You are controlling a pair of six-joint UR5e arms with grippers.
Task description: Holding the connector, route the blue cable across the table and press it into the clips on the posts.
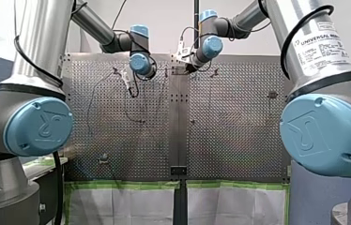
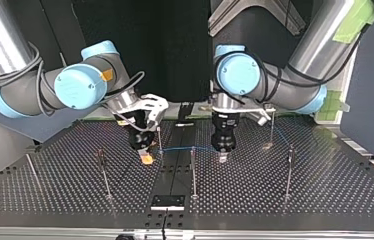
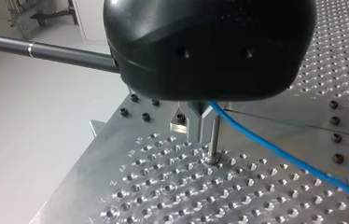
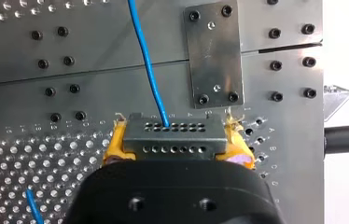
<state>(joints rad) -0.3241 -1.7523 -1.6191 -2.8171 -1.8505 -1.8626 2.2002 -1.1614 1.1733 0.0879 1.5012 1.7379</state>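
Right wrist view: my right gripper (image 4: 175,140) has its yellow pads (image 4: 115,140) pressed onto both ends of the grey connector (image 4: 172,133), low over the perforated table (image 4: 23,140). The blue cable (image 4: 147,70) leaves the connector's upper row of holes and runs straight ahead of it, passing just beside a bolted metal plate (image 4: 213,56). In the top view the cable runs about level from the connector to my left gripper (image 2: 223,156), which hangs near the connector, across the table's middle seam from it. In the left wrist view that gripper's metal fingers (image 3: 195,122) are drawn close together on the cable, just beside a short post (image 3: 214,135) standing in the table.
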